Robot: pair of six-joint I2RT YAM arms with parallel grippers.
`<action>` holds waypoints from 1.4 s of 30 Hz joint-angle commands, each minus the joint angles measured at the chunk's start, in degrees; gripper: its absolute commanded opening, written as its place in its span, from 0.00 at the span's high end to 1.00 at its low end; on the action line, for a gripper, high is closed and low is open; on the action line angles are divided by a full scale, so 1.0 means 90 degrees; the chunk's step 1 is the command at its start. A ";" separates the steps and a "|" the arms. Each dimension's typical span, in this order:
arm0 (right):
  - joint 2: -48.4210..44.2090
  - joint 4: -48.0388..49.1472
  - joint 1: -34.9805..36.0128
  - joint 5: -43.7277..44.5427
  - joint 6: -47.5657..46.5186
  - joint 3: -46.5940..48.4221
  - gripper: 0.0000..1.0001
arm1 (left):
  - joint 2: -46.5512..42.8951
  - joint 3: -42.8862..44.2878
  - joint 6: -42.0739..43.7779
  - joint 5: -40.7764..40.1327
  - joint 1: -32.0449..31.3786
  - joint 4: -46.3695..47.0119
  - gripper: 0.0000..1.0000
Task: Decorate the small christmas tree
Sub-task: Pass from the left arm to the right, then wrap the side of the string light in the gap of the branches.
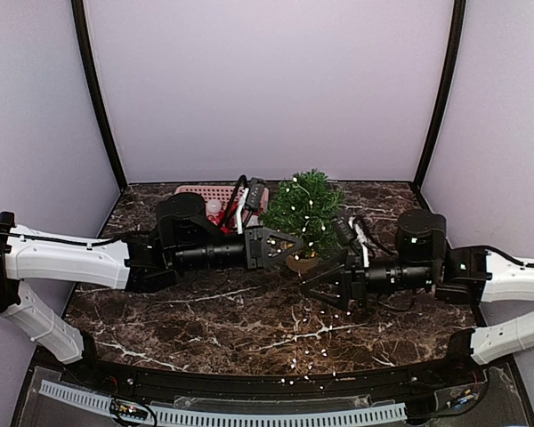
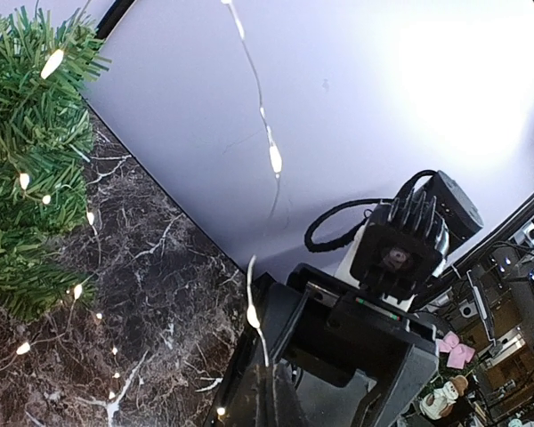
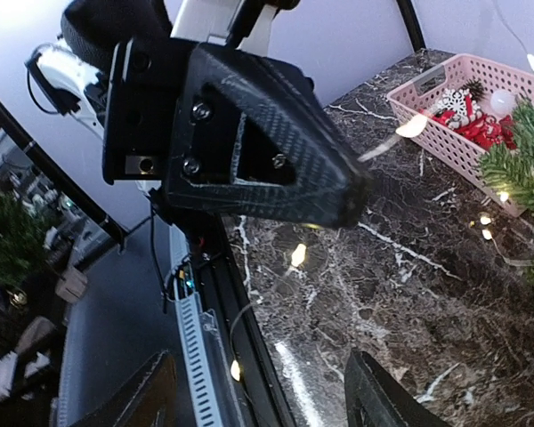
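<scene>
The left gripper [image 1: 295,246] is clenched shut. Its tip pinches the thin wire of the string of lights [image 2: 275,158]. It reaches in from the left and stops just in front of the bottom of the small christmas tree [image 1: 307,209]. Behind the left arm sits a pink basket [image 1: 200,192] with red and white ornaments inside. The tree stands near the back of the dark marble tabletop [image 1: 205,311], just right of the basket. Little glowing lights lie on its green branches. More of the string hangs down and trails over the tabletop toward the near edge. The right gripper [image 1: 310,285] is in front of the tree and a bit to the right. Its two fingers [image 3: 383,400] are spread wide apart, and it holds nothing.
</scene>
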 commanded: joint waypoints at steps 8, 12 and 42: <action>0.1053 -0.1254 0.0537 0.0773 -0.1124 0.1065 0.64 | -0.0018 0.0205 -0.0044 -0.0102 -0.0010 -0.0378 1.00; 0.1102 -0.1346 0.0562 0.0832 -0.1112 0.1033 0.72 | -0.0018 0.0248 -0.0010 -0.0138 -0.0007 -0.0440 1.00; -0.2104 -0.2611 -0.0383 0.5283 0.1186 0.0222 1.00 | 0.0629 -0.0124 0.0454 -0.0914 -0.0045 -0.1135 0.47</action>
